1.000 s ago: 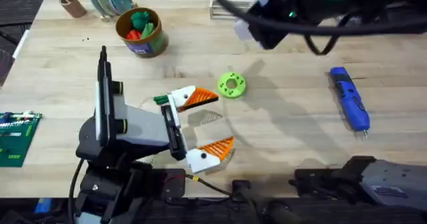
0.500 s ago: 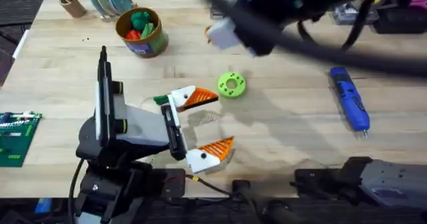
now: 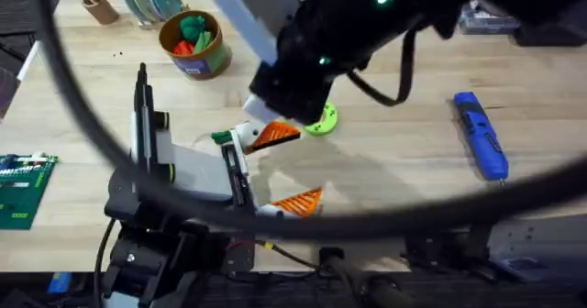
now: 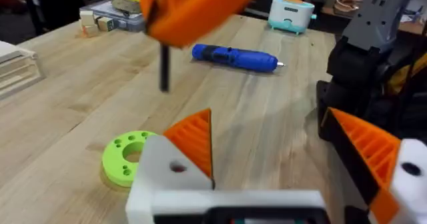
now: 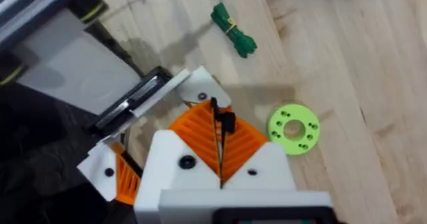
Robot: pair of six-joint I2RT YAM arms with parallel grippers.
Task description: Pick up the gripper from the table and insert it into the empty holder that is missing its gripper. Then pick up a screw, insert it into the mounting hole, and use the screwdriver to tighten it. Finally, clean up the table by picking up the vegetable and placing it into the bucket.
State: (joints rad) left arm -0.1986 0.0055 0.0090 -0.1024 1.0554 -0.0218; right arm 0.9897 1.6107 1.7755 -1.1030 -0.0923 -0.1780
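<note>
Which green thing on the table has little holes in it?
The bright green ring-shaped disc, lying flat. The dark green vegetable is a stringy bundle without holes.

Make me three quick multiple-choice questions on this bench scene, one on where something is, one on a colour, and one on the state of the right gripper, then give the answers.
1. Where does the screwdriver lie?
A. on the table, away from both grippers
B. inside the bucket
C. in the left gripper

2. What colour is the ring-shaped disc?
A. blue
B. bright green
C. red

3. How is the right gripper?
A. wide open
B. holding the disc
C. shut on a thin dark rod

Answers: 1 A, it rests alone on bare wood. 2 B, green in both wrist views. 3 C, the orange pads meet around the rod.
</note>
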